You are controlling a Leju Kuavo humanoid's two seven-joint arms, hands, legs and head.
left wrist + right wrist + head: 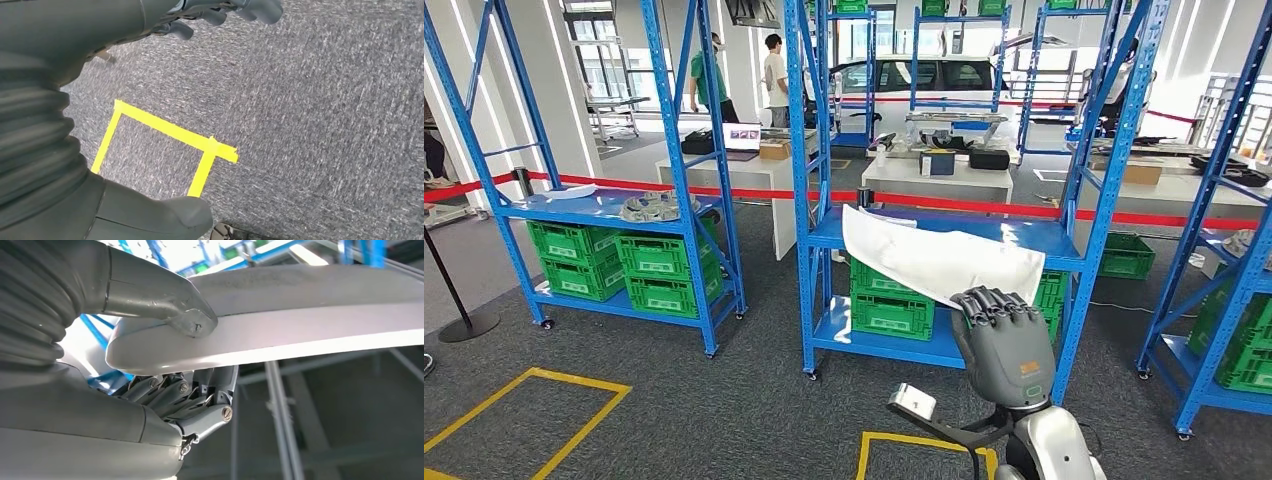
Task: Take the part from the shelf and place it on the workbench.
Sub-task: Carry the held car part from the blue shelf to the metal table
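Closest to the head camera, at about five o'clock, the right hand [1004, 335] is raised with its back to the lens and its fingers curled over the near edge of a white panel [939, 258], the part to be moved. From the right wrist, the thumb [192, 320] presses on one face of that panel [300, 335] while the darker fingers [200, 405] close against the other, so the grip is a firm pinch on the rim. In the head view the panel stretches from the hand up toward eleven o'clock, its far end over the middle level of the blue shelf [1024, 238]; whether it rests there or has cleared the level I cannot tell. Green crates [892, 305] sit on the levels below. The left hand [220, 12] hangs over grey carpet with yellow floor tape [172, 132] beneath it; its fingers look loosely bent and hold nothing, though how far they are parted I cannot tell. My reading is that the pick-up step is in hand. The next move calls for drawing the panel clear of the blue uprights without knocking them, then turning toward a workbench; white tables [939, 180] stand behind the red barrier tape at twelve o'clock.
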